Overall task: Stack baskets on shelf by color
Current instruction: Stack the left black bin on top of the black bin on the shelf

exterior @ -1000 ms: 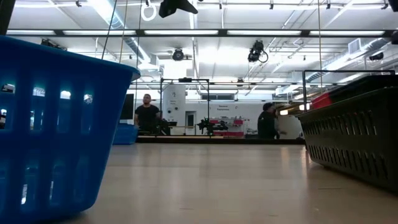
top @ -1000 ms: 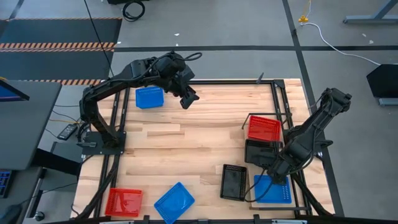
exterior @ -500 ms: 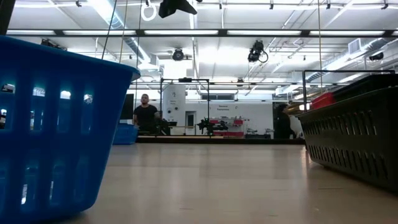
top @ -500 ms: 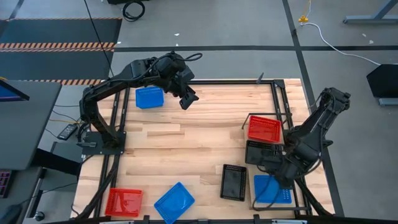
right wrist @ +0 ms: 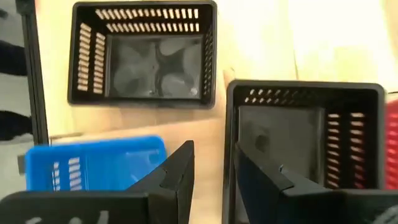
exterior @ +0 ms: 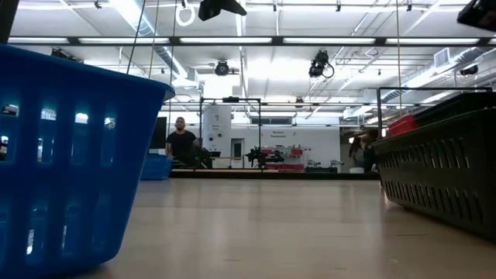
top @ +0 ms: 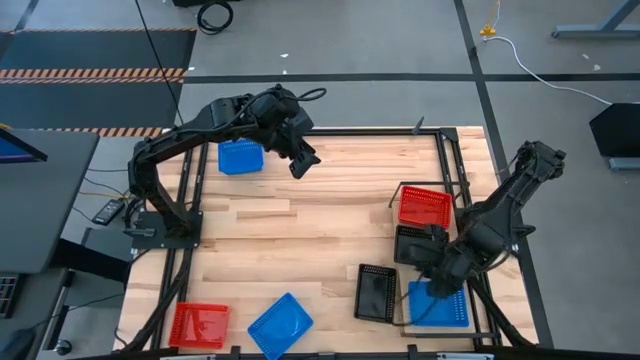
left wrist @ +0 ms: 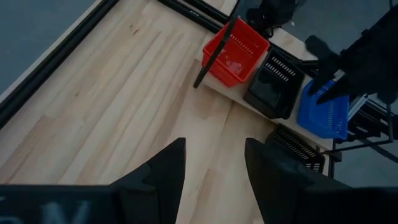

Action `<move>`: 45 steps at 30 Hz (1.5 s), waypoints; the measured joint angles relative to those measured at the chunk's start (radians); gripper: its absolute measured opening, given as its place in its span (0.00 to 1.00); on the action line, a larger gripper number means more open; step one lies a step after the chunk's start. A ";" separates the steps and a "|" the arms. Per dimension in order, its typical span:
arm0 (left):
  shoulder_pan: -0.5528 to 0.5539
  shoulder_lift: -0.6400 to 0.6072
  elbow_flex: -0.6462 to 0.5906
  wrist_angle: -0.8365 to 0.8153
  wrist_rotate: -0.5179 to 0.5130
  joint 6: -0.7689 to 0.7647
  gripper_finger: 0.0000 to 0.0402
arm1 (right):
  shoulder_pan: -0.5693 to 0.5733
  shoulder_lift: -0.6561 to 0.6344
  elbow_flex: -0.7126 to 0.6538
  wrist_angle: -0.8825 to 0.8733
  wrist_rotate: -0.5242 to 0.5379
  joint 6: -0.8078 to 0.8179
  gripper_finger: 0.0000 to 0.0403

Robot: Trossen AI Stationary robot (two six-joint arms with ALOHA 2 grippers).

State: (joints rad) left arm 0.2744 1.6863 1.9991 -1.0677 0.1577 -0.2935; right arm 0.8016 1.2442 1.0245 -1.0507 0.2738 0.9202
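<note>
While right gripper [top: 437,283] hovers btwn shelf baskets, tabletop [top: 330,215] center open.

The high camera looked straight down over the whole planked wooden tabletop [top: 300,215]. The low camera sat at board level, facing the room, tight against a blue mesh-sided plastic basket [exterior: 70,155]. The left wrist camera looked across the table from well back; the right wrist camera hung close. Both caught the black mesh-sided basket on the shelf [left wrist: 273,84] [right wrist: 305,140].
</note>
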 joint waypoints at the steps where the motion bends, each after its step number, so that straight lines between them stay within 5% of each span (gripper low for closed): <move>1: -0.003 0.000 0.000 0.000 0.000 0.000 0.43 | -0.013 0.000 -0.015 0.026 -0.008 -0.003 0.30; 18: -0.028 0.000 0.000 -0.006 0.000 -0.001 0.43 | -0.125 0.053 -0.204 0.274 -0.095 -0.031 0.30; 28: -0.054 0.000 0.000 -0.032 0.000 0.000 0.43 | -0.080 0.097 -0.213 0.230 -0.283 0.034 0.29; 45: -0.058 0.000 0.000 -0.033 0.000 -0.010 0.43 | -0.017 0.090 -0.213 0.191 -0.229 0.150 0.29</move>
State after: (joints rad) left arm 0.2169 1.6867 1.9987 -1.1004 0.1577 -0.3036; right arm 0.7850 1.3341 0.8116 -0.8597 0.0443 1.0704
